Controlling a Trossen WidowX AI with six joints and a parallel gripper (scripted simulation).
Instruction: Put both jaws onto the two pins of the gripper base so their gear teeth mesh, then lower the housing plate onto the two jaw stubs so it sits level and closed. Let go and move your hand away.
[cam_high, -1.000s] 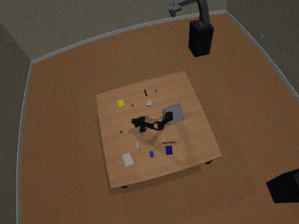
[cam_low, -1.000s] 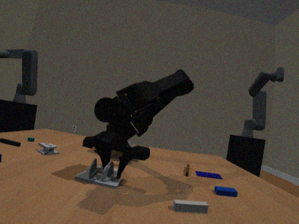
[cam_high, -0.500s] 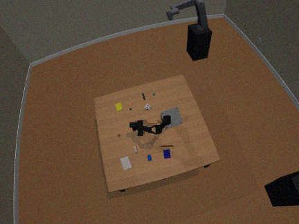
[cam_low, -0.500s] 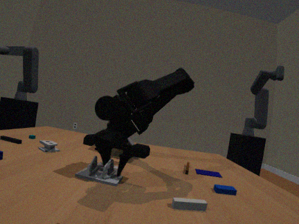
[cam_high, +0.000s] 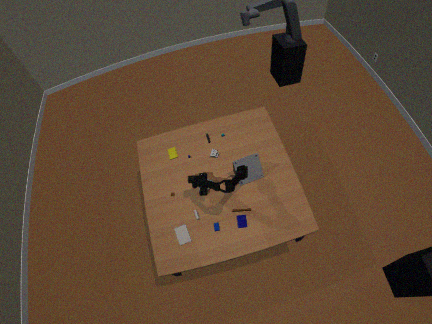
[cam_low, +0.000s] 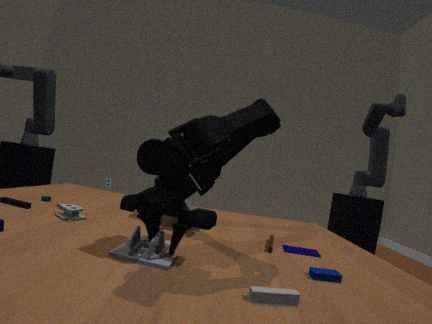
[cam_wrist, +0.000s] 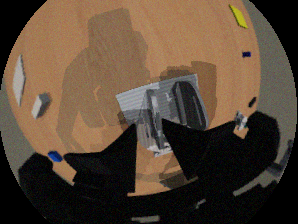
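The grey gripper base (cam_low: 121, 254) (cam_wrist: 127, 101) lies flat on the table under the hand. Two upright fin-like grey jaws stand over it: one jaw (cam_low: 134, 241) (cam_wrist: 190, 102) is outside the fingers, the other jaw (cam_low: 158, 240) (cam_wrist: 152, 107) is between them. My gripper (cam_low: 162, 246) (cam_wrist: 148, 124) points down and is shut on this second jaw, low over the base. Pins and gear teeth are too small and dark to make out. The pale housing plate (cam_high: 214, 151) (cam_low: 70, 207) (cam_wrist: 241, 119), with dark holes, sits raised on a small support away from the hand.
A white block (cam_high: 196, 215) (cam_low: 274, 295) (cam_wrist: 41, 105), a blue block (cam_high: 216, 227) (cam_low: 325, 274) (cam_wrist: 55, 156), a dark blue sheet (cam_high: 242, 221) (cam_low: 301, 250) and a brown bar (cam_high: 241, 210) (cam_low: 270, 243) lie on one side. A black bar (cam_high: 208, 138) (cam_low: 15, 203) and yellow sheet (cam_high: 172, 153) (cam_wrist: 239, 17) lie on the other.
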